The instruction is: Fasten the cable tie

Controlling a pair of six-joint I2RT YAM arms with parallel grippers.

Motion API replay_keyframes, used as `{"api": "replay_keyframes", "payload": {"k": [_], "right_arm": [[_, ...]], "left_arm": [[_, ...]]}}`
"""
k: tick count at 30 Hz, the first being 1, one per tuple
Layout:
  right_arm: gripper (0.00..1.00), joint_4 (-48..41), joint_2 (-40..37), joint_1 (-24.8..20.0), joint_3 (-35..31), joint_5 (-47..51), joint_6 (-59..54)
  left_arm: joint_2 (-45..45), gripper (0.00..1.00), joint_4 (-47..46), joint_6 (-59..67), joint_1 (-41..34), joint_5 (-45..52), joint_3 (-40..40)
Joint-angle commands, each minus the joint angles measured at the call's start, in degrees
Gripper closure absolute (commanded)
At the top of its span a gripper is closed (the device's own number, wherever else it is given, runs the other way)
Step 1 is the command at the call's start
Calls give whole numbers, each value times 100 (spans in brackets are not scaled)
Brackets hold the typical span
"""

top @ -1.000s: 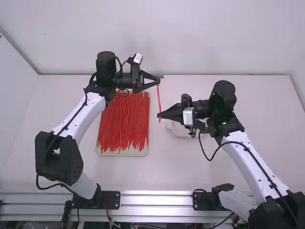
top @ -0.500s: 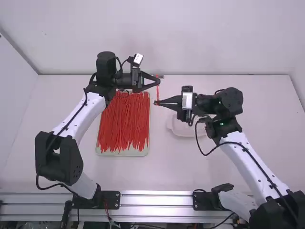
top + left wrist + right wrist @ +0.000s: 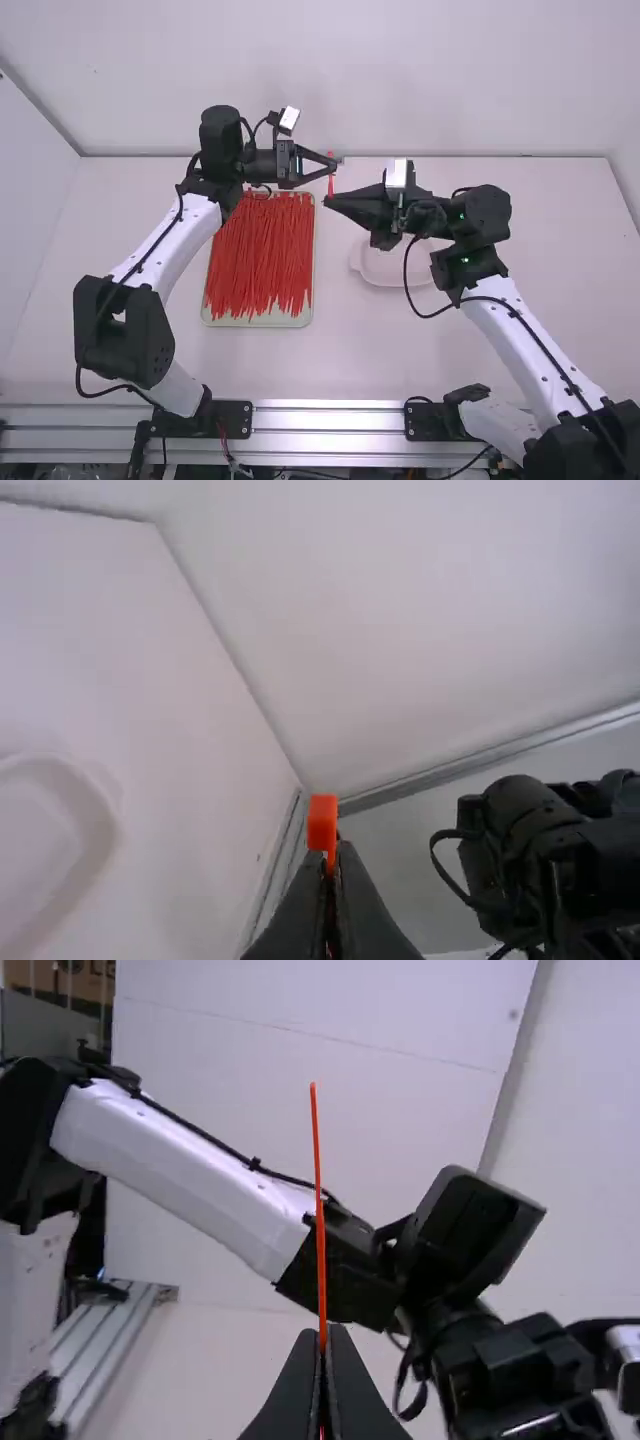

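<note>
The cable tie (image 3: 331,186) is a thin red strip with a small square head. It hangs above the table, with its long axis running from 12 to 6 o'clock (high view). The left gripper (image 3: 333,162) is pinching it just under the head, and the right gripper (image 3: 330,199) is pinching the strip. At 8 o'clock from it, the tray (image 3: 257,321) holds a pile of red ties (image 3: 262,250).

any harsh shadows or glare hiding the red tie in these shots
High view: soft, even light, only faint shadows on the table, and no glare on the cable tie pinched by the left claw and right claw. Left wrist view: the tie's head stands clear against the pale wall. Right wrist view: the strip crosses the dark joint of the left arm, yet is easy to trace.
</note>
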Motion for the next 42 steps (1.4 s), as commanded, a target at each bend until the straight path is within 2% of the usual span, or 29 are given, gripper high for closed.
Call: {"api": "replay_keyframes", "payload": {"k": [1, 4, 9, 15, 21, 28, 35, 42], "right_arm": [[100, 7, -83, -92, -28, -577, 459], [100, -463, -81, -245, -28, -542, 855], [100, -1117, 55, -498, -28, 87, 1556], [100, -907, 658, -433, -26, -42, 3115], [100, -616, 1176, -249, -26, -372, 3991], [100, -527, 1283, -238, -28, -339, 4371], [100, 162, 1283, -358, -28, -420, 5125], [100, 221, 1285, -348, -28, -400, 5324]], "left_arm": [[-20, 98, 116, 553, 26, 66, 127], [-20, 98, 221, 1368, 22, 50, 127], [-20, 98, 199, 2363, 20, -175, 127], [-20, 98, 216, 4168, 22, -260, 127], [-20, 98, 251, 5602, 22, -238, 127], [-20, 98, 881, 5772, 142, -254, 127], [-20, 98, 1357, 5772, 400, -197, 127], [-20, 98, 1956, 5775, 352, 557, 127]]}}
